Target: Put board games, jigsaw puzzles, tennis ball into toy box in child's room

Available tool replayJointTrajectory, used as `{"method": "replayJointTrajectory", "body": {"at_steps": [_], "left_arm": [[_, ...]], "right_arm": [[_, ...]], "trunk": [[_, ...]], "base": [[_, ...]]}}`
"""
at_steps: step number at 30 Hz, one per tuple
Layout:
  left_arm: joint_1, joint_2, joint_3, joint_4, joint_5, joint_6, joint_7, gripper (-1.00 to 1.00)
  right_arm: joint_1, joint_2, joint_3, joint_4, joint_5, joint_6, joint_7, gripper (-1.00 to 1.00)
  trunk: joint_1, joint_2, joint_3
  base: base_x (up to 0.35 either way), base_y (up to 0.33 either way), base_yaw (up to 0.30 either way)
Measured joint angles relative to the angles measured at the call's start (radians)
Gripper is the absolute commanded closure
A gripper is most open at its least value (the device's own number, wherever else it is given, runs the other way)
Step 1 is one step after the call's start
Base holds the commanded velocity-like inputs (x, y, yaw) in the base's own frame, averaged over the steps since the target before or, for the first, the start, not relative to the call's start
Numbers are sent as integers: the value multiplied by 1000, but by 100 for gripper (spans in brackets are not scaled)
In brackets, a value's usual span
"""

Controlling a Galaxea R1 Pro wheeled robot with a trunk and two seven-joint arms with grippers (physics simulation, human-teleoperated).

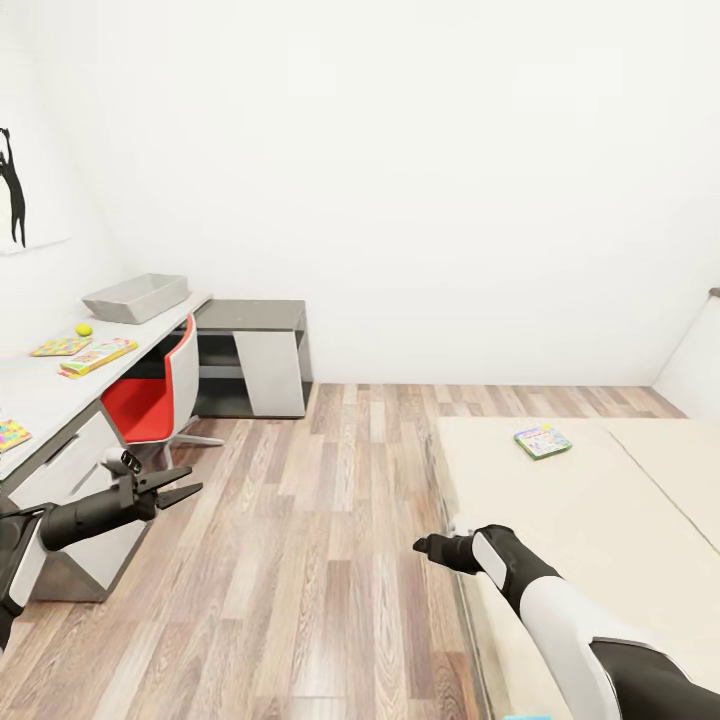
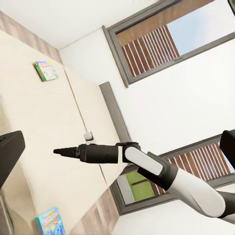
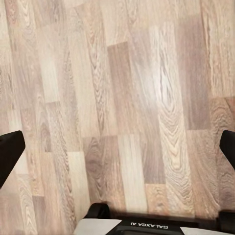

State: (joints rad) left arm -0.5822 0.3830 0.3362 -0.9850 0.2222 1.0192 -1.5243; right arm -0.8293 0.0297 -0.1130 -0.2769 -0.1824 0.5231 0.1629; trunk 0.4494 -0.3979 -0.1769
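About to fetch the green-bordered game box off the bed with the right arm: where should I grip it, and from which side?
The game box lies flat on the bed, clear of other things. Probably bring the right gripper down from above and pinch across two opposite long edges; its thin profile leaves little else to grasp.

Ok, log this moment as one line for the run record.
phase: in transit | left hand: open, empty | right hand: open, over floor | toy box: on table | board game: on bed

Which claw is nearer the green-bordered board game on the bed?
Right. The right claw hangs over the floor by the bed's near edge, with the green-bordered board game further along the mattress. The left claw is across the room beside the table's drawer unit.
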Motion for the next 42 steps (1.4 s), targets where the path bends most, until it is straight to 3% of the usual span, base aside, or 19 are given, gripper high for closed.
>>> {"method": "replayJointTrajectory", "body": {"at_steps": [20,42], "left_arm": [[0,-1,0,0,0,0,0,-100],[0,-1,0,0,0,0,0,-100]], "right_arm": [[0,-1,0,0,0,3,1,-100],[0,-2,-1,-1,0,3,2,-100]], "trunk": [[0,0,0],[0,0,0]], "base": [[30,64,-12],[52,45,-261]]}}
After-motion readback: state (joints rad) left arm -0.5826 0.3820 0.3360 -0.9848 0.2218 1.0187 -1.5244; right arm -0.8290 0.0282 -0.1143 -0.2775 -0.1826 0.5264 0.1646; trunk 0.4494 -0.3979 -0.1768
